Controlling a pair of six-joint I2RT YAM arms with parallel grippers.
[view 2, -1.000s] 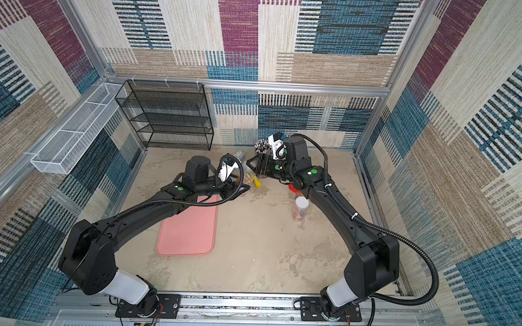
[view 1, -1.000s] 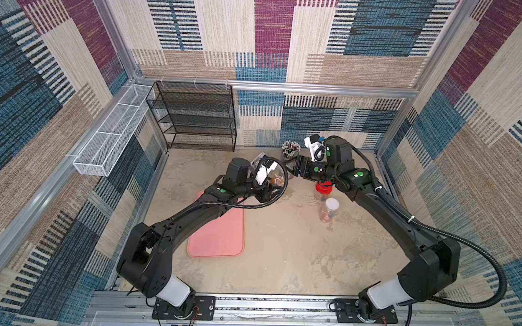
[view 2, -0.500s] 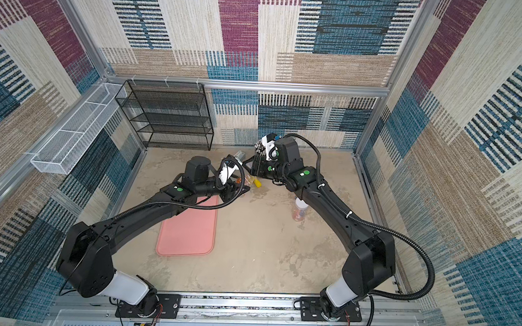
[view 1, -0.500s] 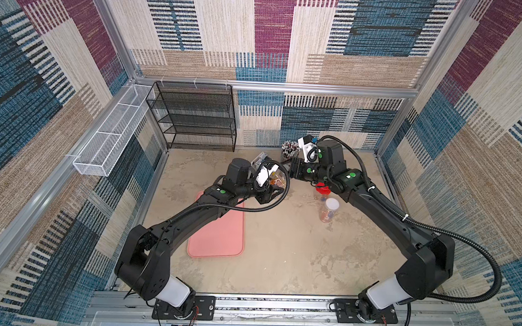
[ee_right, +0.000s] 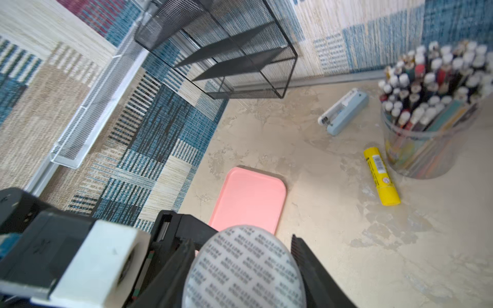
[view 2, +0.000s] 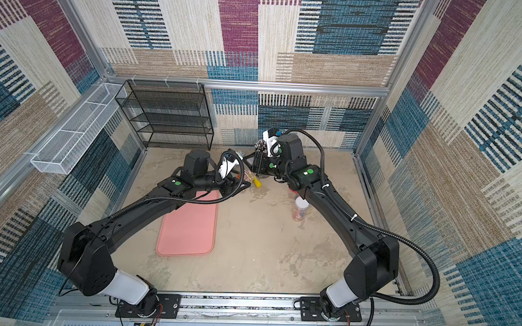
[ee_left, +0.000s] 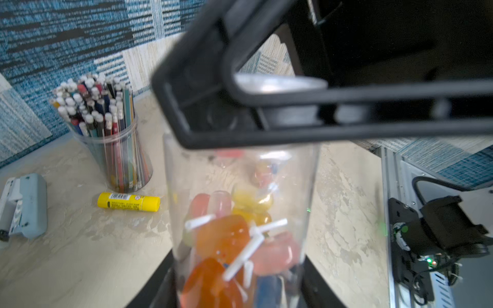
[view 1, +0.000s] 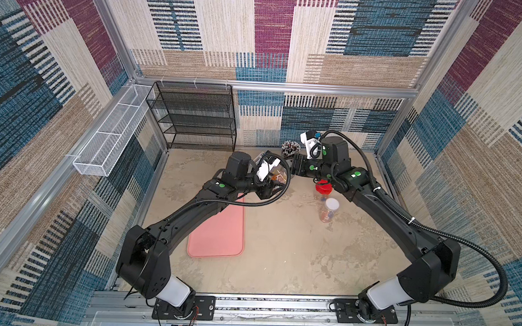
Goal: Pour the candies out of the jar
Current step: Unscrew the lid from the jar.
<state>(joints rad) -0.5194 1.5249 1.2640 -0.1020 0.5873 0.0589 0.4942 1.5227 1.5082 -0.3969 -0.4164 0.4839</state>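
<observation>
Hard, mottled beige surface [ee_right: 333,240]: loose sweets could bounce off it past the smooth pink rounded tray [ee_right: 248,197]. The left hand [ee_left: 240,285] is clamped round the clear, slick-walled plastic jar [ee_left: 240,186], held above the surface; it may twist if the right hand [ee_right: 241,244], closed on the round printed lid [ee_right: 244,269], turns. The candies [ee_left: 224,240], glossy flat lollipops on white sticks, lie inside.

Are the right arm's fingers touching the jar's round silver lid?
Touching: the right wrist view shows both fingers pressed against the round silver lid's sides.
</observation>
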